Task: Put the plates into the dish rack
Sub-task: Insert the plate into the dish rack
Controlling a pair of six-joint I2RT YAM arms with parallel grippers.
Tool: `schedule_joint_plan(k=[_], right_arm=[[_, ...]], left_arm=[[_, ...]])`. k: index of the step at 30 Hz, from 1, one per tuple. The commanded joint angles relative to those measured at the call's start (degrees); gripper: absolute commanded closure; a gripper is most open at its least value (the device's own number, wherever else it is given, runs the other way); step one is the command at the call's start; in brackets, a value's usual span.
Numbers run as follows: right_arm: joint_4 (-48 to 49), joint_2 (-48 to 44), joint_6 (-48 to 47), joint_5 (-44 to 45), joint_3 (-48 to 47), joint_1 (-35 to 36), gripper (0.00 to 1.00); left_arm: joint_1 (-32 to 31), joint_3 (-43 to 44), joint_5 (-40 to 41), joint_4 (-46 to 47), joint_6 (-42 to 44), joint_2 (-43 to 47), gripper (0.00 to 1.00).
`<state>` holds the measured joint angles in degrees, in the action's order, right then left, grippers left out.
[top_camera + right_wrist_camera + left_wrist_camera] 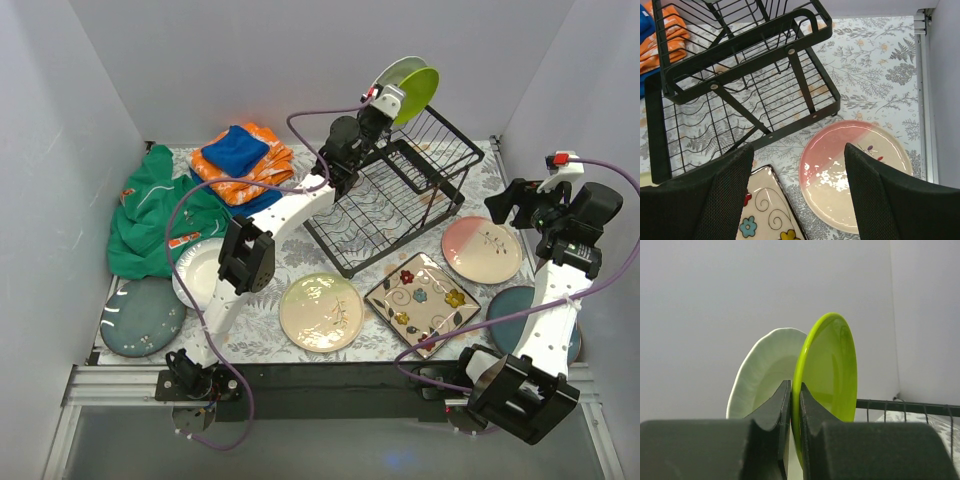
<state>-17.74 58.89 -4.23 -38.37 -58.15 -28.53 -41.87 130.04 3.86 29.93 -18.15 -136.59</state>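
Upright on edge, the small lime green round plate (832,365) is pinched in the left claw (794,386) — black wire dish rack (400,190) just below; right claw (797,148) gapes empty over the pink-and-cream plate (855,175)

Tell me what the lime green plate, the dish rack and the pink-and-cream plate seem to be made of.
Lime green plate: probably glazed ceramic or glossy plastic; smooth, shiny, uniform colour.
Dish rack: metal wire and bar with a black coating; thin rods, screwed joints.
Pink-and-cream plate: likely glazed ceramic; bright glints on its surface.
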Motion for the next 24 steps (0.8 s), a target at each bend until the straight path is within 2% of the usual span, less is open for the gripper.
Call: schedule_joint_plan(k=[1,24], right_arm=[[2.8,0.2,1.3,-2.5,0.3,-0.3,0.22],[3.3,-0.1,1.6,-2.8,1.2,-0.3,0.22]], left_arm=[[0.0,3.3,3.7,6.6,3.9,0.0,1.0],[0.0,-1.4,1.1,5.8,5.1,-0.1,1.0]])
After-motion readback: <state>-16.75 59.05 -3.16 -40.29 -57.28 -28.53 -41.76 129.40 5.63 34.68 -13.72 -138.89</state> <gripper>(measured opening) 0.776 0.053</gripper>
